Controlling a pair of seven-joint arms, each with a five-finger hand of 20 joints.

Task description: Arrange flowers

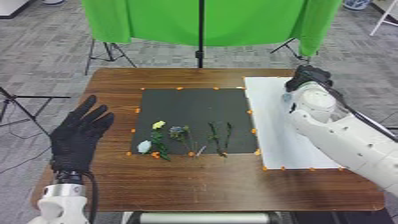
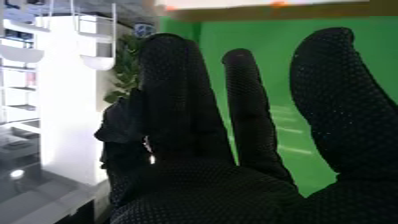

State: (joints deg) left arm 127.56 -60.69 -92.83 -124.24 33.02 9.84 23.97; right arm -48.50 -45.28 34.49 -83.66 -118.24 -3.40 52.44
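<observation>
In the head view my left hand is open over the table's left side. My right hand is at the white board's far right corner, beside a pale bluish object, perhaps a vase. In the right wrist view the fingers of my right hand are mostly straight, with nothing visibly gripped. On the dark mat lie a yellow flower, a white flower, a bluish flower and green stems.
The dark mat and the white board lie side by side on the brown table, with orange marks along their edges. A green cloth hangs beyond the far edge. Green leaves appear behind my right hand's fingers in the wrist view.
</observation>
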